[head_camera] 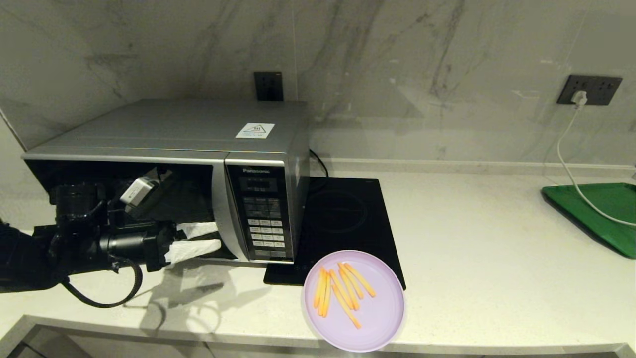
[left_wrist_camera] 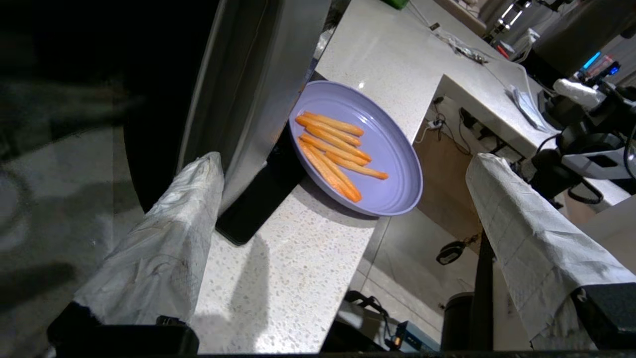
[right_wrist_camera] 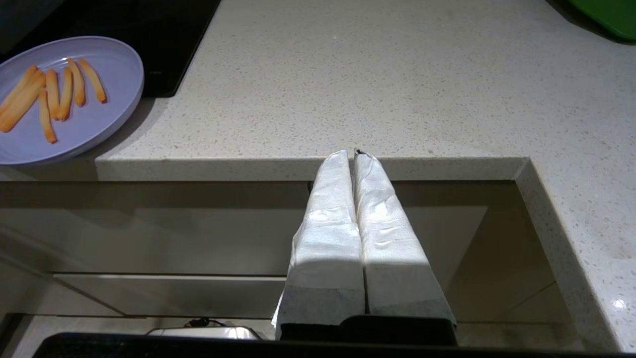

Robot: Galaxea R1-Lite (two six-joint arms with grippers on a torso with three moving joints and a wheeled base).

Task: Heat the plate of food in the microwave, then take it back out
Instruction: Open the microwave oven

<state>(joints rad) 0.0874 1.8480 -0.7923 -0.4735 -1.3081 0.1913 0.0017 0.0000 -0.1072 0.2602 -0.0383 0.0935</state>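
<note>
Left gripper (head_camera: 198,241), fingers spread, sits at the microwave (head_camera: 198,149) door front, likely to work it. The plate of food (head_camera: 354,300) waits on the counter (head_camera: 472,258) beyond its fingertips. Right gripper (right_wrist_camera: 354,159), pressed together, hangs parked below the counter's edge.

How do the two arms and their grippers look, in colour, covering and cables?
The left arm is black, built of round segments, with a black cable looping beneath it and a small silver-grey box on top. The left gripper has long fingers wrapped in white, creased covering. The right gripper has the same white wrapped fingers on a black base.
</note>
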